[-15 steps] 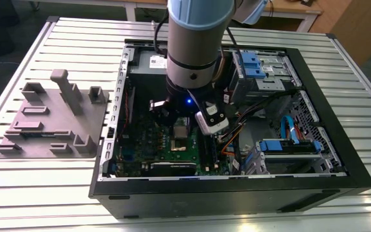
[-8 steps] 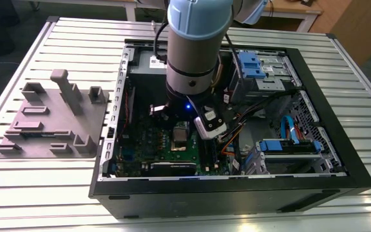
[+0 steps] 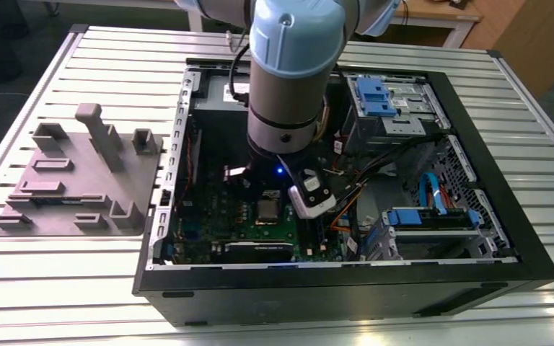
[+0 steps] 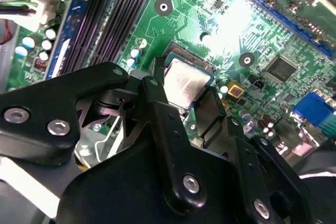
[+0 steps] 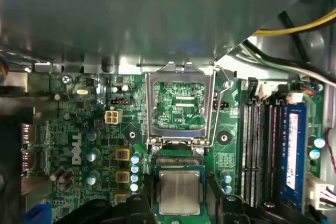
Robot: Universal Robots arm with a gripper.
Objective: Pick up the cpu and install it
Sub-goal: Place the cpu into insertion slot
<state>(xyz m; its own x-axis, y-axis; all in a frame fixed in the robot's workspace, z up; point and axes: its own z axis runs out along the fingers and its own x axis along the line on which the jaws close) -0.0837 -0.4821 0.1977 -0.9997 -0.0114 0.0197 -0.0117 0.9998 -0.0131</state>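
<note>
The cpu [image 5: 179, 192] is a small square chip with a silvery top, and it sits between the black fingers [image 5: 140, 203] of my gripper [image 5: 182, 201]. In the second wrist view the cpu [image 4: 184, 81] is flanked by the fingers [image 4: 153, 94] of the gripper [image 4: 182, 94], which touch its two sides. It hovers at the socket [image 5: 178, 161], where a strip of contacts shows past its edge. The socket's metal frame [image 5: 180, 103] is flipped up and open. In the exterior view the arm [image 3: 282, 86] reaches down into the case over the green motherboard [image 3: 248, 225].
The open black computer case [image 3: 345, 277] lies on a slatted table [image 3: 55, 281]. Memory slots [image 5: 260, 145] run beside the socket. Blue drive cages [image 3: 383, 97] and loose cables [image 3: 354, 194] fill the exterior view's right half of the case. A grey fixture plate [image 3: 75, 180] rests outside at the left.
</note>
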